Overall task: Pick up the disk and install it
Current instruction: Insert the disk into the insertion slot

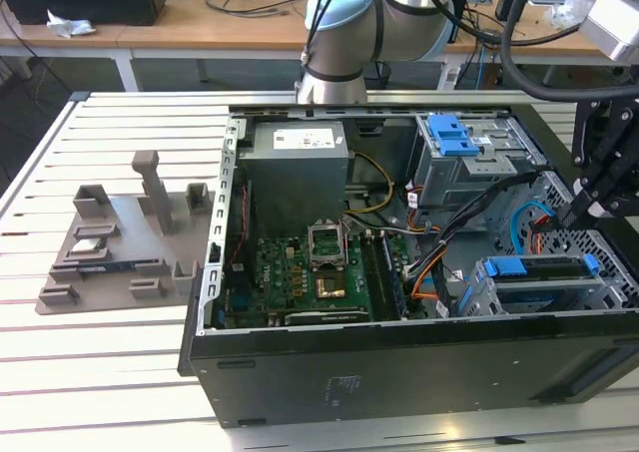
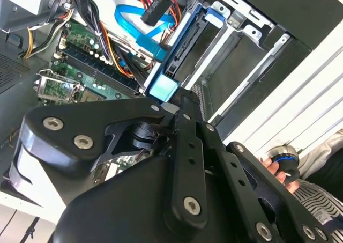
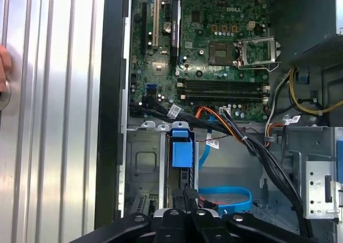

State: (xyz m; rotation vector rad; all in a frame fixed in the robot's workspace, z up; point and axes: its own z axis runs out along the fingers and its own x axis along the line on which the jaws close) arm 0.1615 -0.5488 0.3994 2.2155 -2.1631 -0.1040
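The disk (image 1: 539, 269) already sits on edge in the drive cage (image 1: 559, 297) at the near right of the open computer case (image 1: 399, 372), seemingly installed. The gripper (image 1: 591, 205) hovers just above it; I cannot tell its grip.

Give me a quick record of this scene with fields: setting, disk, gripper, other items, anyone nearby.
setting: open computer case lying on a slatted table
disk: seated in the drive bay at the exterior view's right end of the case, blue rail showing
gripper: directly at the disk's blue end
other items: grey fixture on the table, at the exterior view's left
anyone nearby: a hand beside the case
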